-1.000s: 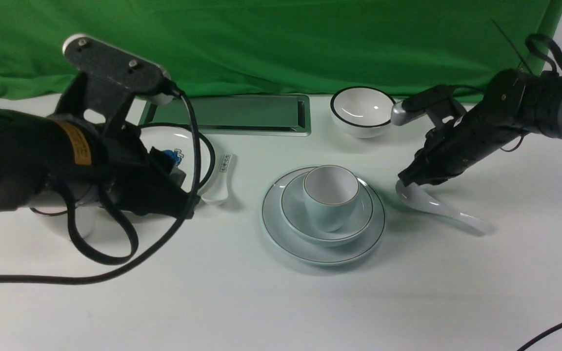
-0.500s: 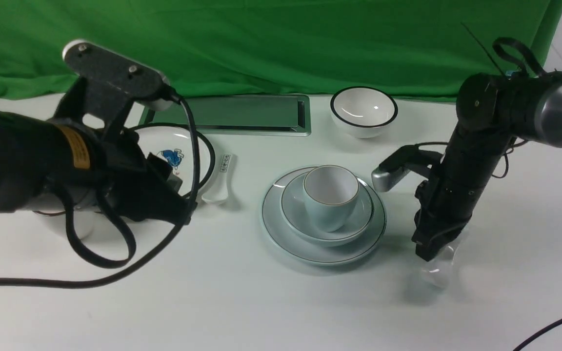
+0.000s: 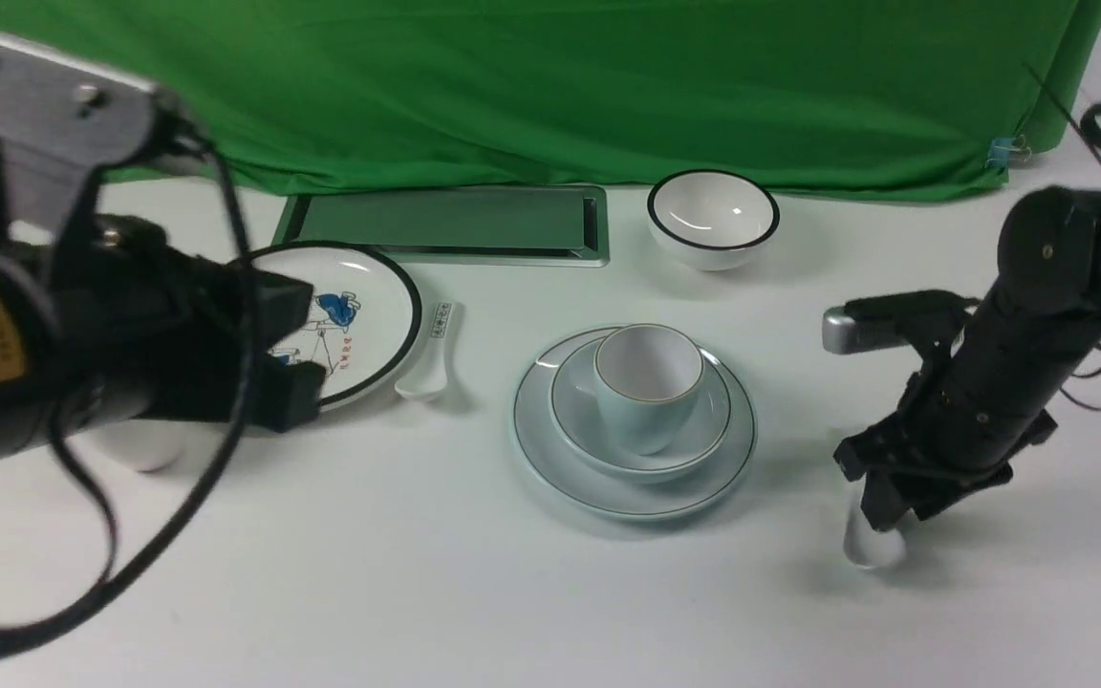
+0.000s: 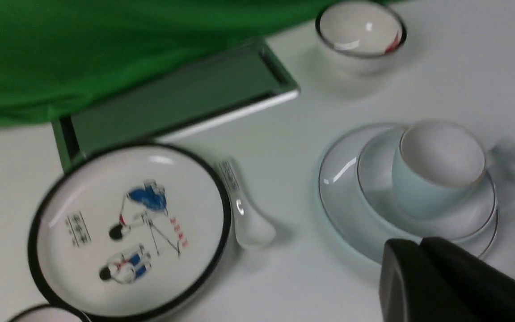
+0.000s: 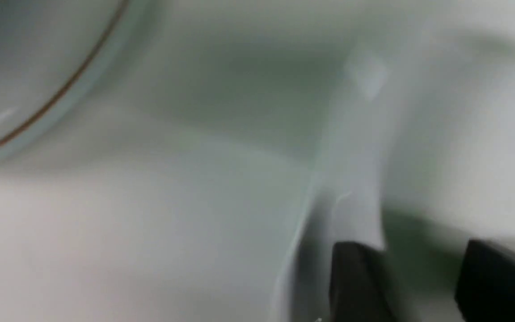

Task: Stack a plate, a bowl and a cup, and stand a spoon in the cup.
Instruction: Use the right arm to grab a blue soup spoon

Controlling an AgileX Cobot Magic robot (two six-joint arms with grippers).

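1. There was my right pincer [image 5: 414,247], fingers spread apart, low over the spoon [image 3: 873,547]; I couldn't tell whether either finger touched it!
2. The spoon lay to the right of the plate [image 3: 539,449], well apart from it, partly hidden beneath my gripper.
3. And the stack stood centre stage: plate at the bottom, bowl [image 3: 574,406] on it, cup [image 3: 644,411] upright inside the bowl.
4. Over on my left, the other pincer [image 4: 414,243] was clenched, tips together, near the cartoon plate [image 3: 369,325].
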